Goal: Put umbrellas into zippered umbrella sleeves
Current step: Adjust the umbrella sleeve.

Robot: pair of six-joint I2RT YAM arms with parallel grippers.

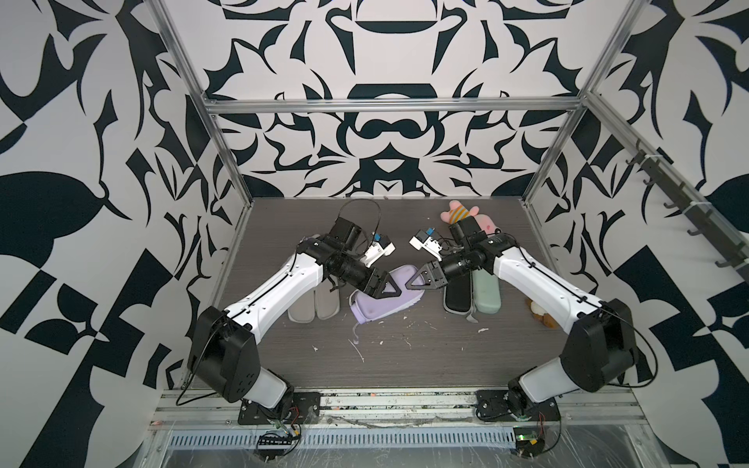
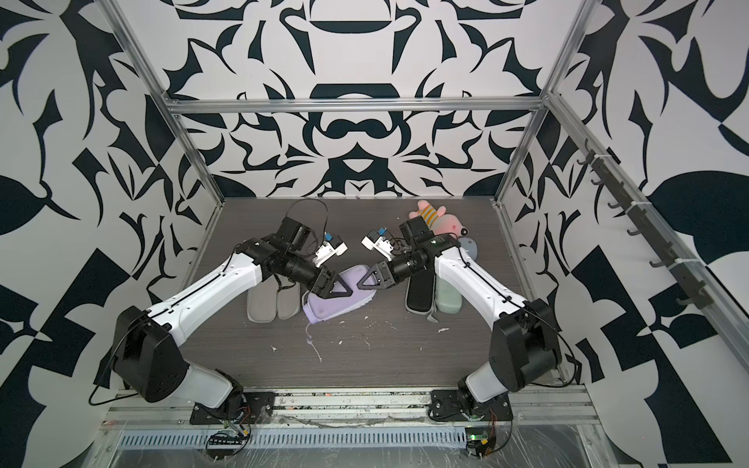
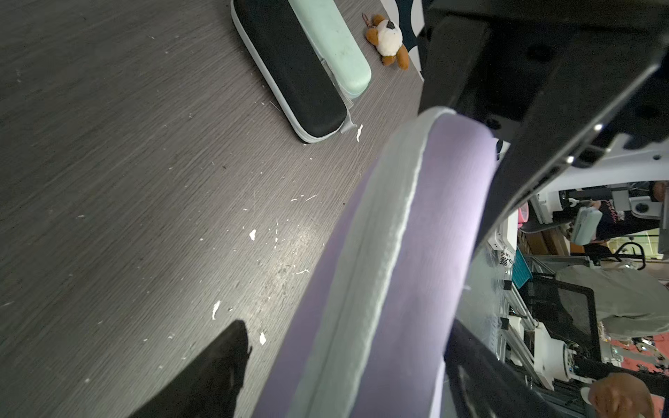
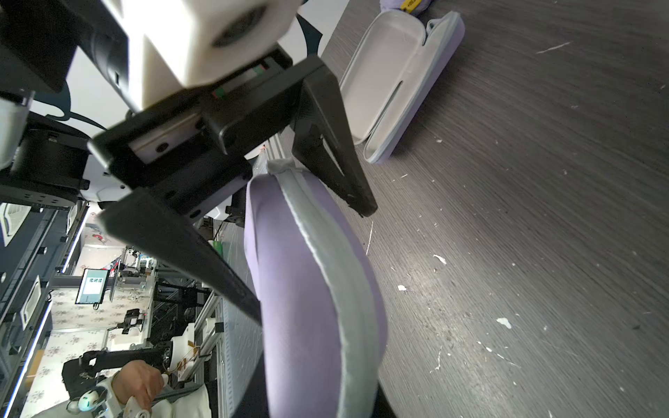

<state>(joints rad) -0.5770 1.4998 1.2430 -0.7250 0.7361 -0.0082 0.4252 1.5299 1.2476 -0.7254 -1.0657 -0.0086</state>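
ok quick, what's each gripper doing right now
Left gripper: open, jaws straddling the closed lilac sleeve, with a gap at one finger.
Right gripper: closed, holding the other end of the closed lilac sleeve.

Lilac sleeve cropped at the edge, brown plush toy half hidden

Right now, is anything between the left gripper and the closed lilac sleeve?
Nothing visible. The left gripper, jaws open, straddles one end of the closed lilac sleeve; the right gripper grips the other end.
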